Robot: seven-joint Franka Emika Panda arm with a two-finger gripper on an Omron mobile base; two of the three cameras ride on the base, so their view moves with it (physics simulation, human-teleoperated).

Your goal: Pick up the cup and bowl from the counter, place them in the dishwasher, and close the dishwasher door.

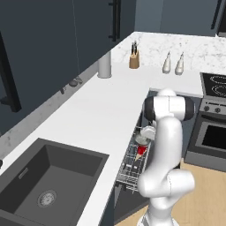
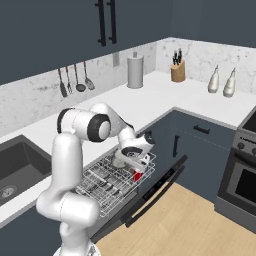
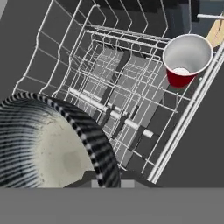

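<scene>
Fingers (image 2: pixel 131 156) pinching the shallow round white bowl (image 2: pixel 130 152), holding it over the grey wire pull-out rack (image 2: pixel 107 182) near frame centre. Small red tapered cup (image 3: pixel 186 59) sitting upright in the rack, upper right of the hand view, apart from the bowl. Dark blue-grey dishwasher door (image 2: pixel 150 192) hanging open below.

A glossy white arm (image 1: pixel 170 145) of rounded, tube-like segments, with dark bands at its joints (image 2: pixel 98 127).
</scene>
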